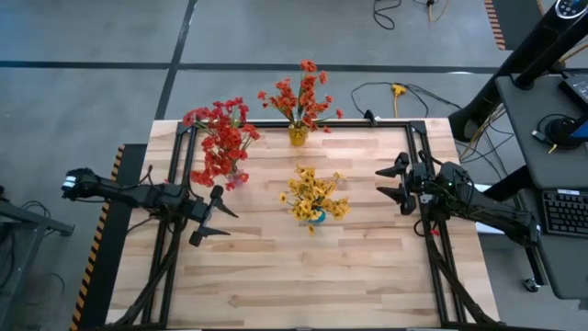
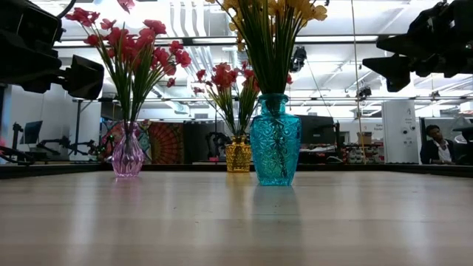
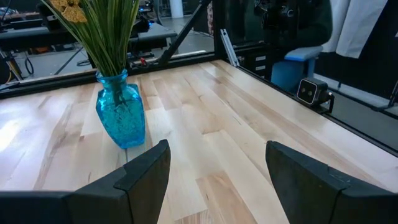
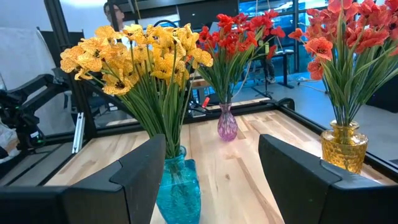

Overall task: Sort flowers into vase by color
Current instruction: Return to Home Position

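Three vases stand upright on the wooden table, each on its base. Yellow flowers (image 1: pixel 314 194) fill a blue glass vase (image 2: pixel 274 140) at the table's middle. Red flowers (image 1: pixel 220 140) stand in a pink vase (image 2: pixel 127 154) toward the far left. Orange-red flowers (image 1: pixel 299 97) stand in an amber vase (image 2: pixel 238 156) at the far edge. My left gripper (image 1: pixel 217 214) hovers open left of the blue vase (image 3: pixel 120 113), holding nothing. My right gripper (image 1: pixel 395 183) hovers open right of it, also holding nothing.
A black metal frame (image 1: pixel 303 124) runs along the table's far edge and sides. Bare wood (image 1: pixel 303 276) stretches across the near half of the table. A person (image 2: pixel 436 144) sits in the room beyond the table. Cables lie on the floor beyond the far edge.
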